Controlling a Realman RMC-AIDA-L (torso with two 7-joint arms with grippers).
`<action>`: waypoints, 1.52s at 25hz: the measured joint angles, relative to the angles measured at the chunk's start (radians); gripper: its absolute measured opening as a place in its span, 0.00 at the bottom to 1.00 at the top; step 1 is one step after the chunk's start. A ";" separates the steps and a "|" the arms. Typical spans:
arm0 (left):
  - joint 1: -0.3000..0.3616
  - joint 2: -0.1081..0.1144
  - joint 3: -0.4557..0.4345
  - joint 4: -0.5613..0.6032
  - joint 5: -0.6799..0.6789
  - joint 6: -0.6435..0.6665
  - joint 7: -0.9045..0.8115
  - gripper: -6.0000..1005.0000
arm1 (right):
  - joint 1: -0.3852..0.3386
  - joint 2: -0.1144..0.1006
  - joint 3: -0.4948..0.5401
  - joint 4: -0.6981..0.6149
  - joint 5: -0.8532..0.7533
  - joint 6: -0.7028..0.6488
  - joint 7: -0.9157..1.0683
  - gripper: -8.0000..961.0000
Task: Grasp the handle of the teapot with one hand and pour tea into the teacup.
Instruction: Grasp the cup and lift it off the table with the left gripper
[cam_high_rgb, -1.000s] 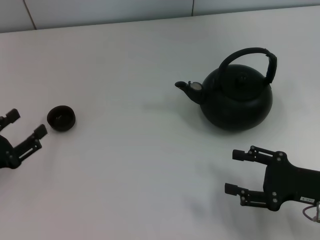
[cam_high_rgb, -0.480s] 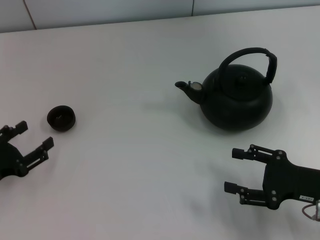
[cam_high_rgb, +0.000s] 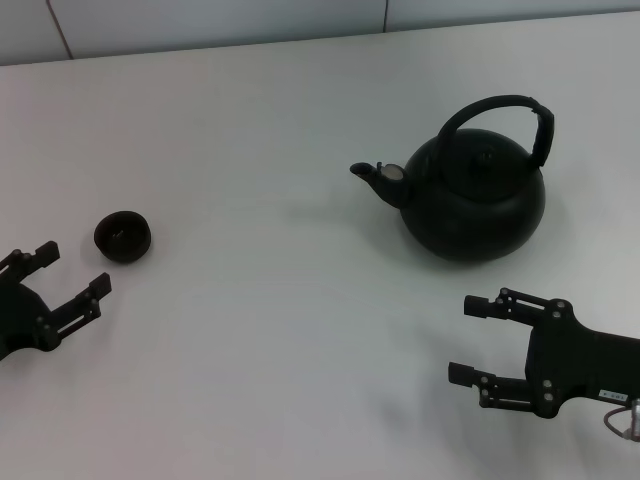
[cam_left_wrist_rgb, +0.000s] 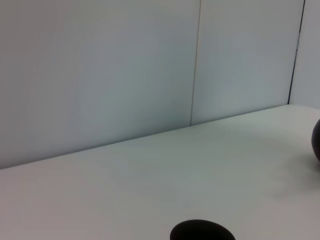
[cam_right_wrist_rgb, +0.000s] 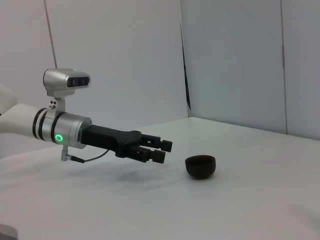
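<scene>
The matte-black teapot (cam_high_rgb: 473, 195) stands upright on the white table at the right, spout pointing left, its arched handle (cam_high_rgb: 500, 112) rising over the lid. Far to the left sits the small black teacup (cam_high_rgb: 123, 237), also showing in the right wrist view (cam_right_wrist_rgb: 200, 166) and at the lower edge of the left wrist view (cam_left_wrist_rgb: 202, 231). My left gripper (cam_high_rgb: 71, 270) is open at the left edge, just short of the teacup, and shows in the right wrist view (cam_right_wrist_rgb: 161, 150). My right gripper (cam_high_rgb: 468, 340) is open near the front right, below the teapot and apart from it.
The white table (cam_high_rgb: 270, 340) runs back to a pale wall (cam_high_rgb: 200, 20) with panel seams. A sliver of the teapot's body (cam_left_wrist_rgb: 316, 141) shows at the edge of the left wrist view.
My left gripper has come down lower beside the teacup. The right gripper, teapot and teacup have not moved.
</scene>
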 joint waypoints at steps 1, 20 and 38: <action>-0.003 0.000 0.000 -0.002 0.000 -0.007 0.000 0.80 | 0.000 0.000 0.000 0.000 0.000 0.000 0.000 0.81; -0.085 -0.003 0.014 -0.063 0.004 -0.129 0.026 0.80 | -0.002 -0.001 0.010 0.000 0.002 0.000 0.000 0.81; -0.151 -0.002 0.014 -0.109 0.002 -0.229 0.054 0.80 | 0.000 -0.002 0.011 0.000 0.002 -0.005 0.008 0.81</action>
